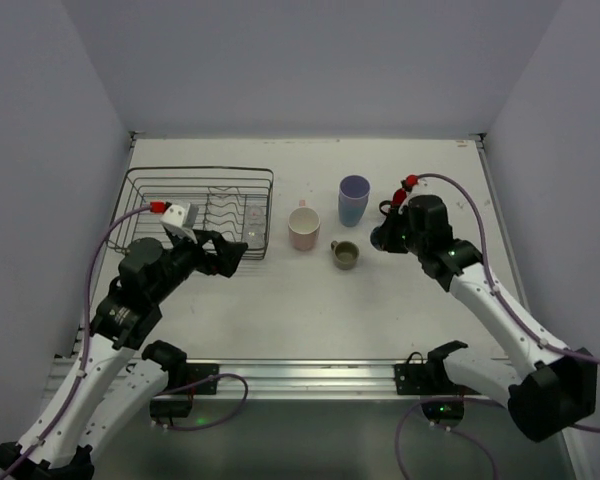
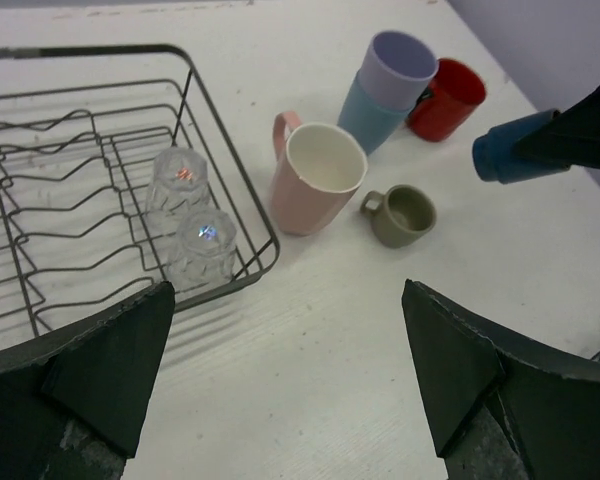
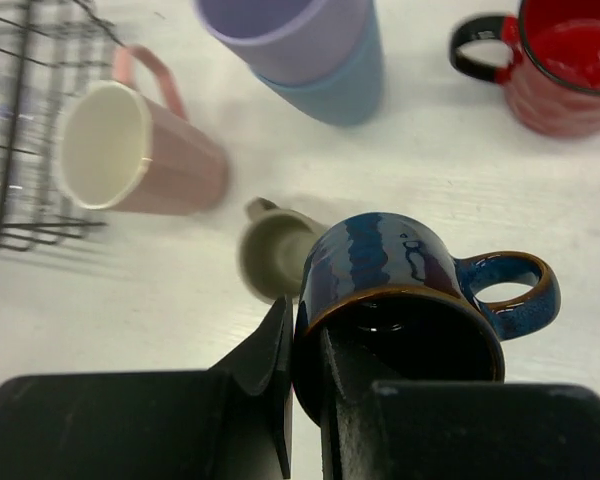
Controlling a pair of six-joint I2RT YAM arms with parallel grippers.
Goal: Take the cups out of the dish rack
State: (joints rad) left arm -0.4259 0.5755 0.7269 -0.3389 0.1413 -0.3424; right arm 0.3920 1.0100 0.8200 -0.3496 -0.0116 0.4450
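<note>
Beside the rack [image 1: 200,170], cups [image 1: 303,228] stand unloaded; the right gripper [image 3: 302,345] pinches a blue mug [image 3: 400,275], the left gripper [image 2: 290,340] gapes empty; two glasses [image 2: 205,245] wait inside.

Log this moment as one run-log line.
left gripper: open, by black wire dish rack | right gripper: shut on dark blue glazed mug rim | rack: two clear glasses inside | table: pale pink cup, olive-brown mug

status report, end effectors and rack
Left end effector open, by rack. Right end effector shut on blue mug. Two glasses in rack. Olive mug close by.
</note>
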